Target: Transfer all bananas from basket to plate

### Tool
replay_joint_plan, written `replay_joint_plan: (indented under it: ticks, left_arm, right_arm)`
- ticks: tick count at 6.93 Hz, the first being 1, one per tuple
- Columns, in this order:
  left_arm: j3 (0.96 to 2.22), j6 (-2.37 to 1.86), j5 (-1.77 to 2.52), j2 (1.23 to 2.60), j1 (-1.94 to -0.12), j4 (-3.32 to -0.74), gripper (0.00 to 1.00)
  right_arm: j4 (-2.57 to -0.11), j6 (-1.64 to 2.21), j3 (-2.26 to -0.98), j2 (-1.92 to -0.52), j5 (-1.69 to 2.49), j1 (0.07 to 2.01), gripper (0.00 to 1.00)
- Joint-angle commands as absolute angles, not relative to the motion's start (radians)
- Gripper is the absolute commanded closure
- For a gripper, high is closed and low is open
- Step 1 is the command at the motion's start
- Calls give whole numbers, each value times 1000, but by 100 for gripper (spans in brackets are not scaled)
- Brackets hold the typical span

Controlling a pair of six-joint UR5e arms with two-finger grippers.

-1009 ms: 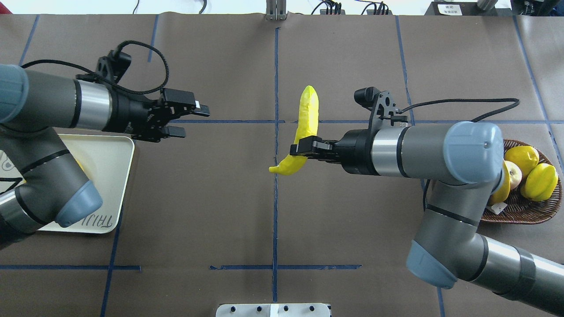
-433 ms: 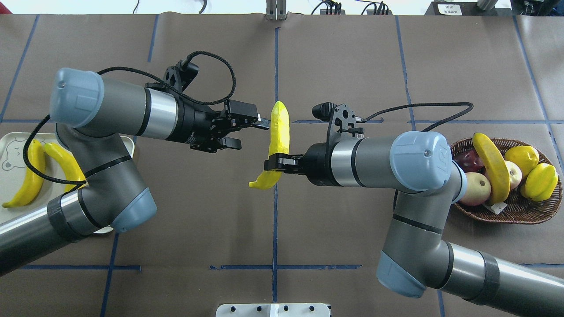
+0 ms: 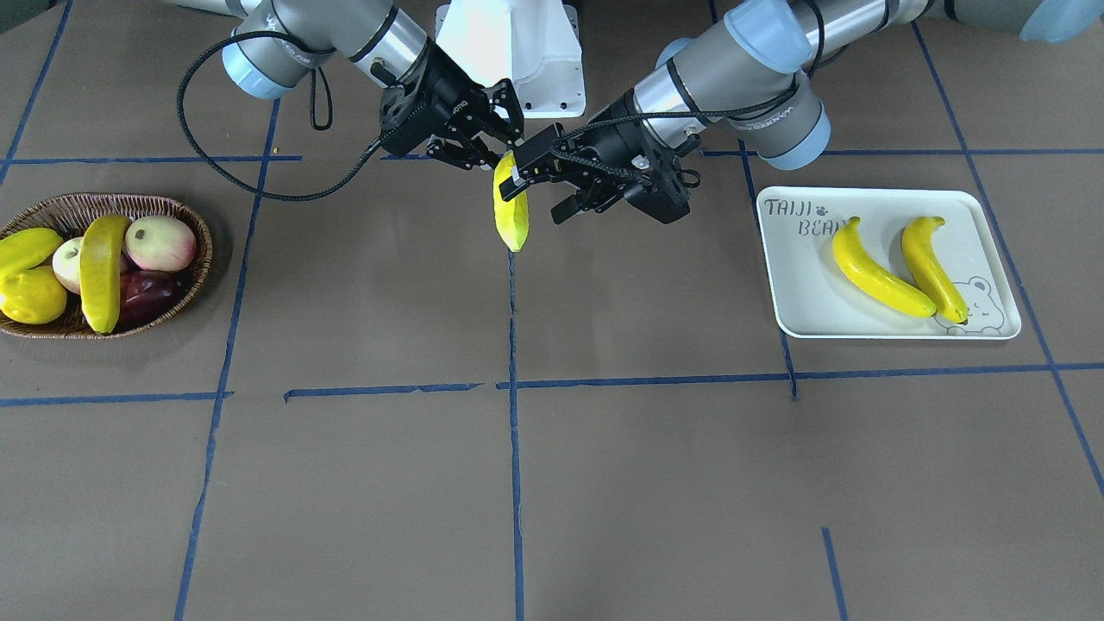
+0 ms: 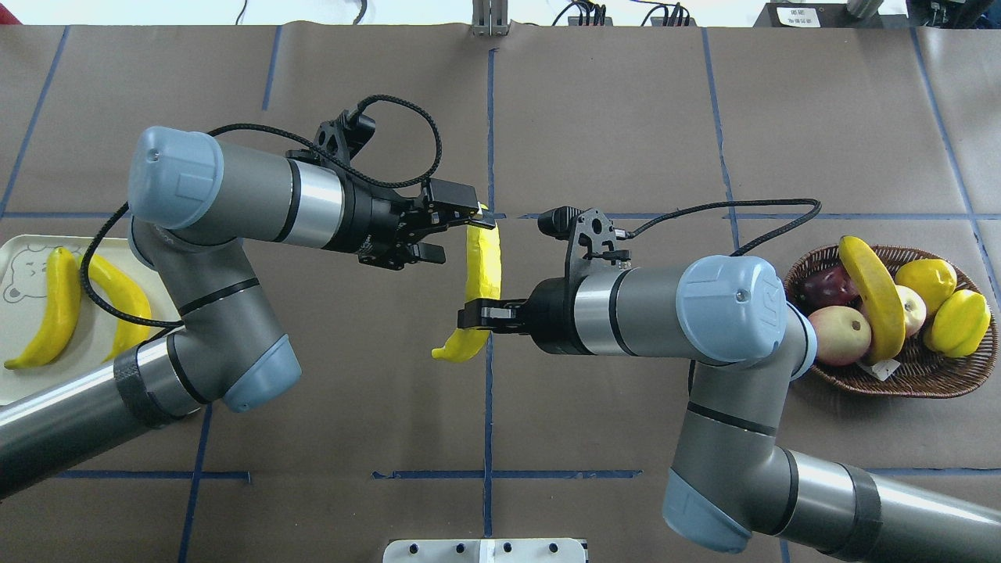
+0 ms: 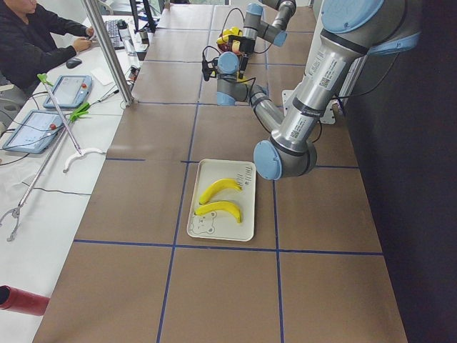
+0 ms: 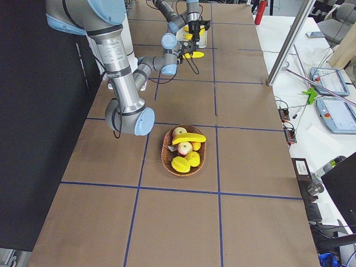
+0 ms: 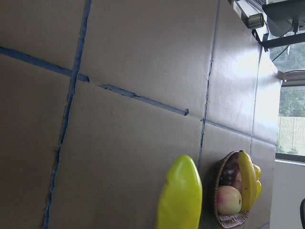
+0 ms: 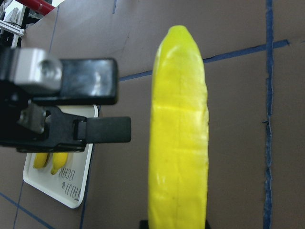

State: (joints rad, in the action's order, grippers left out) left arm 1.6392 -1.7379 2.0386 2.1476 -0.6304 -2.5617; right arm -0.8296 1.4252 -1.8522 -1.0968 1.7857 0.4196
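The banana was clamped low by the right gripper; it was judged light, stiff, slick. Its free upper half was best taken by the left gripper, fingers parted beside it.

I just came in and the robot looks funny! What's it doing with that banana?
The right pincer is holding a banana in the air over the middle of the table. The left pincer is open right beside its other end, probably about to take it. Two bananas lie on the plate, and one more banana sits in the basket.
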Motion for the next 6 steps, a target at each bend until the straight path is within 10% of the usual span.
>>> replay_joint_plan:
  ticks: [1, 2, 4, 6]
  left_arm:
    - [1637, -1738, 1999, 2151, -583, -2563, 2]
    - [1635, -1736, 1973, 2151, -556, -2563, 4]
    - [1640, -1732, 1962, 2142, -554, -2574, 98]
    - [1652, -1732, 1968, 2140, -592, -2571, 100]
  right_arm:
    - [-830, 1425, -1855, -1097, 1786, 416, 99]
    - [-830, 1425, -1855, -1097, 1786, 416, 99]
    - [-830, 1425, -1855, -1098, 1787, 417, 99]
    - [-828, 1425, -1864, -1104, 1789, 420, 79]
